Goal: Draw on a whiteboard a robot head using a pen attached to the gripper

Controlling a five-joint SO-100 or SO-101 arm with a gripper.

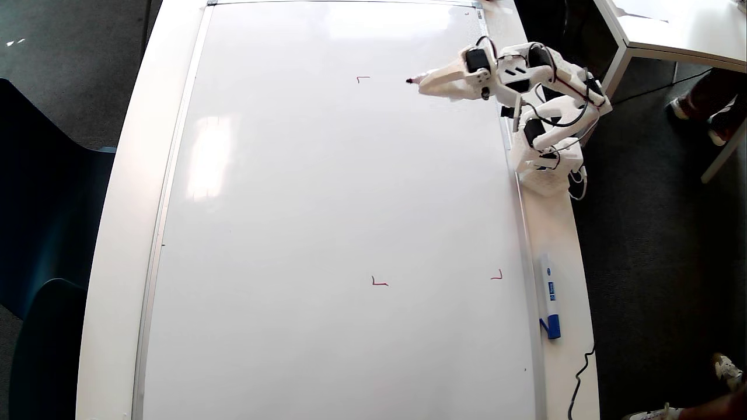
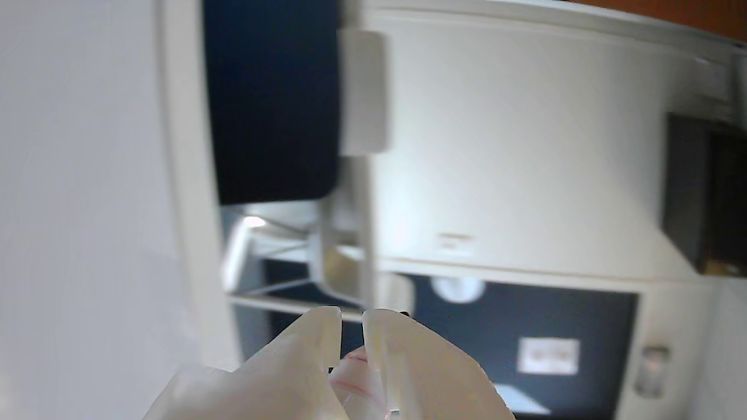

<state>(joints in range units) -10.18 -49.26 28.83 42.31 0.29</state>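
- The end effector point(image 1: 421, 81) is clamped on the pen point(image 1: 411, 80), over the board's point(image 1: 327, 192) upper right in the overhead view.
- Wrist view: fingers point(image 2: 315, 344) nearly together around the pen's red end point(image 2: 356, 364).
- Red corner marks point(image 1: 379, 283) only; no head drawn yet.
- Blue-capped marker point(image 1: 549, 303) lies on the surface point(image 1: 563, 245), right of the board.

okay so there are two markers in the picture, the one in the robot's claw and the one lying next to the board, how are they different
The pen is clamped in the gripper over the upper part of the whiteboard; the spare marker lies loose on the table beside the board's right edge in the overhead view. The pen's visible end is red; the spare marker has a blue cap. The pen points left; the spare marker lies along the frame. Both have white bodies.
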